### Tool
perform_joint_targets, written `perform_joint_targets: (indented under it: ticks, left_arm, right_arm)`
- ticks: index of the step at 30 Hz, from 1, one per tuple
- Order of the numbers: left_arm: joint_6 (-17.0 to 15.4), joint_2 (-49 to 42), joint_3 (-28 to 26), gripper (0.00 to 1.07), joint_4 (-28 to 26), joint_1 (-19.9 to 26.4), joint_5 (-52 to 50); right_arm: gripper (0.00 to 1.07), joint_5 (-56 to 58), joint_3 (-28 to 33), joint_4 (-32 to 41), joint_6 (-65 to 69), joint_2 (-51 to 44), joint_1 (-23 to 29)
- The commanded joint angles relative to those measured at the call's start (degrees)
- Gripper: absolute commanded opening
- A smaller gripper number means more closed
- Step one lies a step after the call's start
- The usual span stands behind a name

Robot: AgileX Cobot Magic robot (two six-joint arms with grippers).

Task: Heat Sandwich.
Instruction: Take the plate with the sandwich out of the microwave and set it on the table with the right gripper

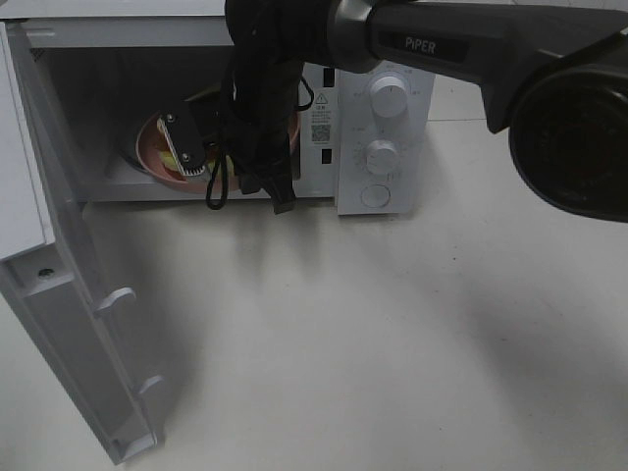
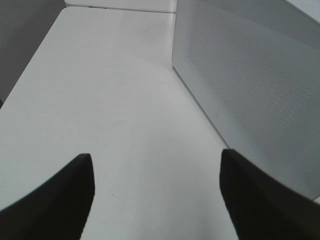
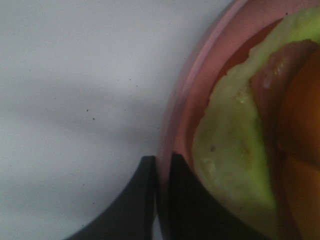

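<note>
Right tool [image 3: 161, 172] pinched on round pink plate [image 3: 185, 95] rim, white-bread lettuce sandwich [image 3: 225, 150] inside white microwave [image 1: 388, 128]. Left tool [image 2: 156, 192] wide open, empty. Next: release, retract, shut door [image 1: 69, 324].

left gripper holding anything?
No: in the left wrist view the left gripper is open, its fingers spread over bare white table beside the microwave door.

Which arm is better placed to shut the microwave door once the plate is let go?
Left, probably. The left gripper is open and empty beside the white microwave's open door. The right gripper is inside the oven, shut on the round pink plate's rim under the lettuce-filled sandwich.
</note>
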Motion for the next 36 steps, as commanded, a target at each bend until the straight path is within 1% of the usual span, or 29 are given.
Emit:
perform_joint_targets:
  ticks: [1,8,13,23,26,27,28,31,32,33,35,36]
  left_arm:
    - [-0.23,-0.34,0.11,0.68,-0.17,-0.34,-0.92]
    - [-0.23,-0.34,0.11,0.68,-0.17,-0.34,-0.92]
    - [-0.23,-0.34,0.11,0.68,-0.17,-0.34,-0.92]
    - [-0.23,-0.34,0.11,0.68,-0.17,-0.34,-0.92]
    - [-0.23,-0.34,0.11,0.68,-0.17,-0.34,-0.92]
    - [-0.23,-0.34,0.11,0.68,-0.17,-0.34,-0.92]
    - [-0.23,-0.34,0.11,0.68,-0.17,-0.34,-0.92]
    - [-0.23,-0.34,0.11,0.68,-0.17,-0.34,-0.92]
    - [-0.23,-0.34,0.11,0.68,-0.17,-0.34,-0.92]
    - [-0.23,-0.34,0.11,0.68,-0.17,-0.34,-0.92]
    - [-0.23,-0.34,0.11,0.68,-0.17,-0.34,-0.92]
    - [-0.23,-0.34,0.11,0.68,-0.17,-0.34,-0.92]
  right_arm:
    - [0.00,-1.43,3.78,-5.10,4.07,-3.61,0.06]
    - [0.00,-5.33,8.65,-5.33,4.64,-7.28,0.92]
    - [0.00,-5.39,9.74,-5.04,4.64,-8.42,2.23]
    - [0.00,-3.61,10.49,-4.47,4.64,-10.54,3.21]
    - [0.00,-4.41,14.04,-4.35,3.50,-12.72,3.61]
    - [0.00,-4.41,14.04,-4.35,3.50,-12.72,3.61]
    - [0.00,-5.27,16.79,-4.35,3.09,-13.69,3.61]
    - [0.00,-7.68,21.03,-4.41,1.95,-16.10,4.30]
    - [0.00,-7.68,21.03,-4.41,1.95,-16.10,4.30]
    - [0.00,-8.77,23.49,-4.35,0.29,-17.82,4.76]
    - [0.00,-8.88,25.84,-4.35,-1.60,-19.25,5.44]
    - [0.00,-10.03,28.02,-3.67,-2.29,-20.40,5.96]
